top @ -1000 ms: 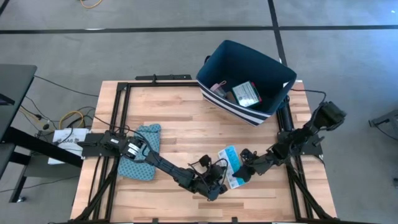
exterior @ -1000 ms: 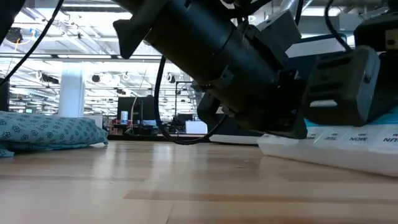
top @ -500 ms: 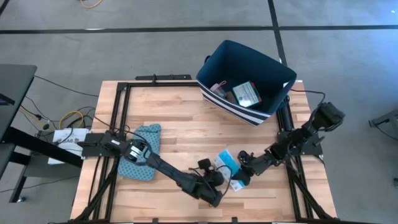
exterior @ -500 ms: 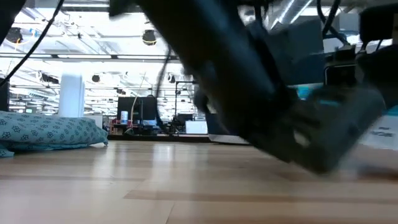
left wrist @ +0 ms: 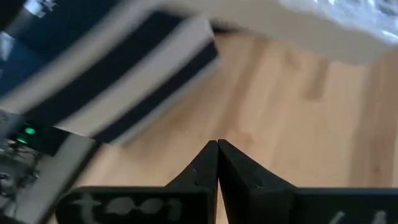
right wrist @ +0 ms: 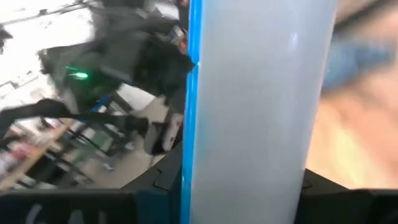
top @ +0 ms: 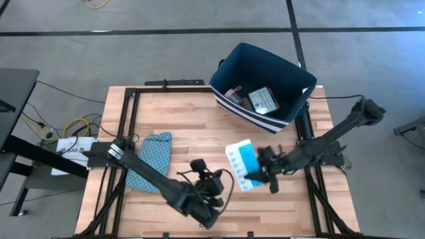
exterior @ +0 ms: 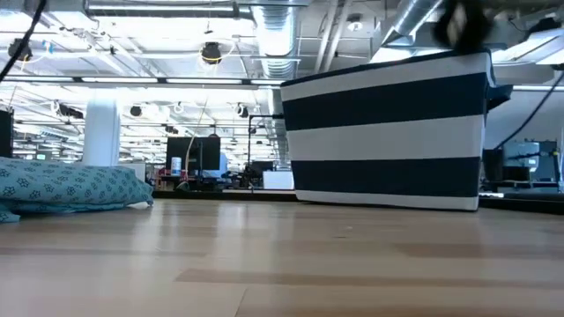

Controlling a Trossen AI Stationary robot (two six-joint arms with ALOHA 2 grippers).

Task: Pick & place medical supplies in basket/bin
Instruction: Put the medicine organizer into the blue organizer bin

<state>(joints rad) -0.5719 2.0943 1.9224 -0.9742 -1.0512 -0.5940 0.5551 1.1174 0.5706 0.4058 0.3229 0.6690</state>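
My right gripper (top: 260,171) is shut on the long light-blue pill organizer (top: 241,164), above the table's near right part. In the right wrist view the organizer (right wrist: 255,93) fills the middle of the picture. My left gripper (top: 211,180) is shut and empty, just left of the organizer above the near edge; its fingertips (left wrist: 217,144) meet. The navy bin (top: 262,86) with white stripes stands at the far right. It holds the green printed box (top: 263,99) and a pink item (top: 232,93). My right gripper pinches the pill organizer between its two fingers at the side that faces the table's right (right wrist: 249,165). The fingers (right wrist: 158,180) come roughly level from the right. The organizer is lifted clear of the table and reaches out beyond the fingertips.
A teal patterned pouch (top: 149,160) lies on the table's left part, also at the left of the low view as the pouch (exterior: 62,185). Bare wood lies between pouch and bin (exterior: 388,132). A black frame (top: 126,119) runs along the table's edges.
My right gripper has lifted the pill organizer off the table, and the organizer now hangs clear, shifted a little toward the far edge. My left gripper has drawn back from the organizer toward the table's left and risen.
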